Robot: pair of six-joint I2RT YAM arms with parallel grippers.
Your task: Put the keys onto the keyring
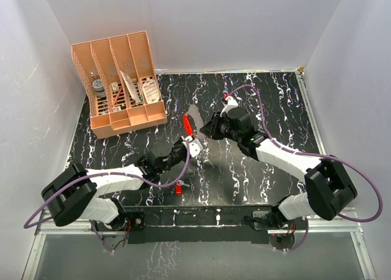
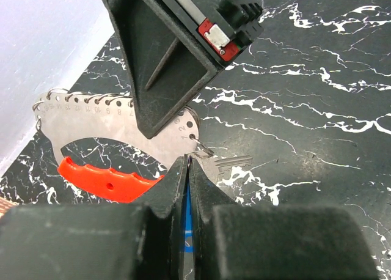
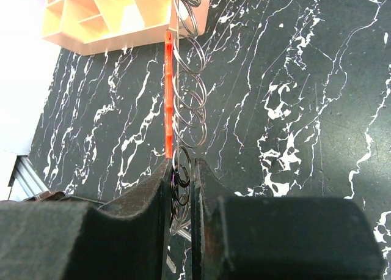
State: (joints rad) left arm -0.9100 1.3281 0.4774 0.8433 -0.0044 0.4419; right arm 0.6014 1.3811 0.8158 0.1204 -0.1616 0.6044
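Pinching blue key (image 2: 187, 222) in fully closed left gripper (image 2: 187, 164); clamping keyring (image 3: 168, 96) in nearly closed right gripper (image 3: 182, 170).

Keyring (image 1: 190, 124) is half bright red strip, half silvery-grey band. Tabletop (image 1: 269, 170) is black marble with white veins. The organizer (image 1: 128, 127) left of the keyring is peach-orange. Red key (image 1: 178, 189) sits nearer than the keyring, and the blue key (image 2: 187, 225) peeks out of the black left gripper (image 2: 187, 161). Cables (image 1: 360, 170) are purple.
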